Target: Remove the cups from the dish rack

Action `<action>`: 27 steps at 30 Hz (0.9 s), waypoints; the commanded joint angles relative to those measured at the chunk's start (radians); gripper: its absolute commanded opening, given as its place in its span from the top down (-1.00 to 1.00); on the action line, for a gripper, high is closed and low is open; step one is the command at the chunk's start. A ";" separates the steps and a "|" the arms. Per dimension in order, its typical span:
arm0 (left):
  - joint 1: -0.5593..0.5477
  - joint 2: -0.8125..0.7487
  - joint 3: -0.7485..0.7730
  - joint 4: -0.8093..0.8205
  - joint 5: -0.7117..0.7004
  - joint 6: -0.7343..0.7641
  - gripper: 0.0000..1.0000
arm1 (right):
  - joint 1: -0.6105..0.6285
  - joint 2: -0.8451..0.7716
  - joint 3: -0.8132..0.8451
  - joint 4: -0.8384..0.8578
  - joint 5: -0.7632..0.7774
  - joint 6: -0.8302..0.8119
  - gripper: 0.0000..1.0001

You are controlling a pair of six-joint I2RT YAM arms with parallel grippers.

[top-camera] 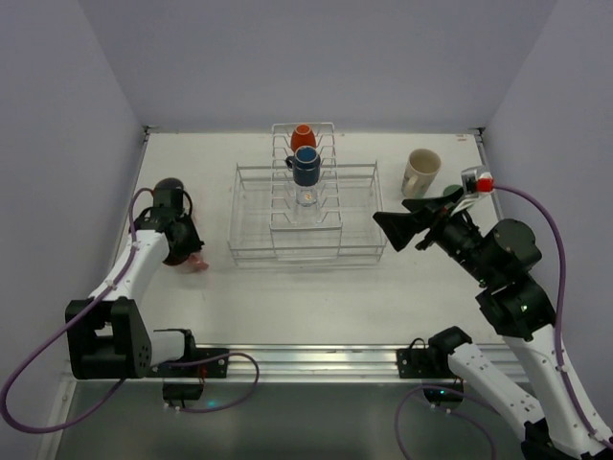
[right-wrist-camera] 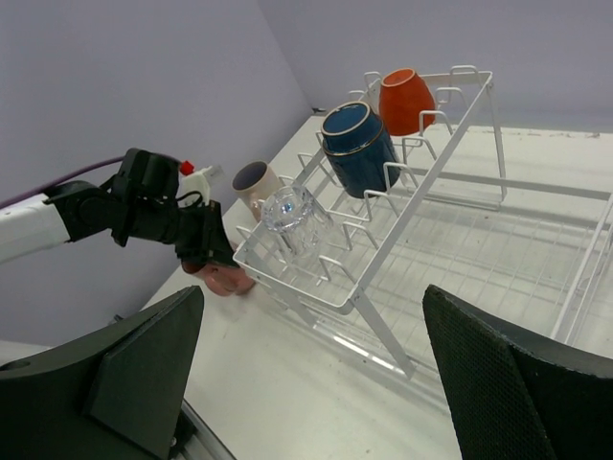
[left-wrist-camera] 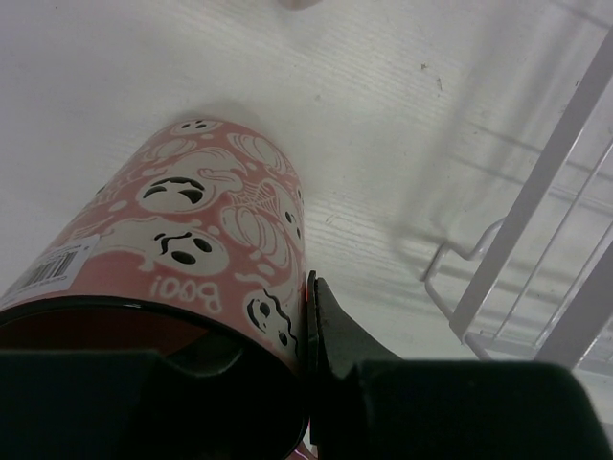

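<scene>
Mug (left-wrist-camera: 196, 235), pink, probably stiff, slick ceramic, is tilted just left of the dish rack (top-camera: 306, 259); the left gripper (left-wrist-camera: 305, 331) pinches its rim wall, a sound hold. Right gripper (top-camera: 412, 216) stands wide open by the rack's right end.

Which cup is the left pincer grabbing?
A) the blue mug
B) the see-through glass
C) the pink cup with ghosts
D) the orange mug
C: the left pincer grips the pink ghost cup by its rim, while the blue mug, orange mug and clear glass sit in the dish rack.
</scene>
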 commanded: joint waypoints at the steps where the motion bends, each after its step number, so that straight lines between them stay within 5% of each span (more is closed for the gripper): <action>1: 0.008 -0.021 0.020 0.058 0.005 0.052 0.66 | 0.001 0.014 -0.006 -0.002 0.020 -0.018 -0.98; 5: 0.010 -0.022 0.011 0.067 -0.002 0.055 0.38 | 0.000 0.022 -0.001 -0.010 0.035 -0.019 -0.98; 11: 0.010 -0.102 0.031 0.081 0.004 0.058 -0.62 | 0.001 0.057 0.008 -0.017 0.008 -0.025 -0.97; 15: 0.008 -0.217 0.082 0.112 0.043 0.043 -0.99 | 0.018 0.109 0.023 -0.016 0.009 -0.018 -0.89; 20: 0.003 -0.341 0.138 0.181 0.145 0.038 -1.00 | 0.150 0.225 0.086 -0.019 0.092 -0.041 -0.75; 27: -0.070 -0.533 0.007 0.527 0.550 -0.035 -1.00 | 0.293 0.382 0.194 0.000 0.172 -0.150 -0.35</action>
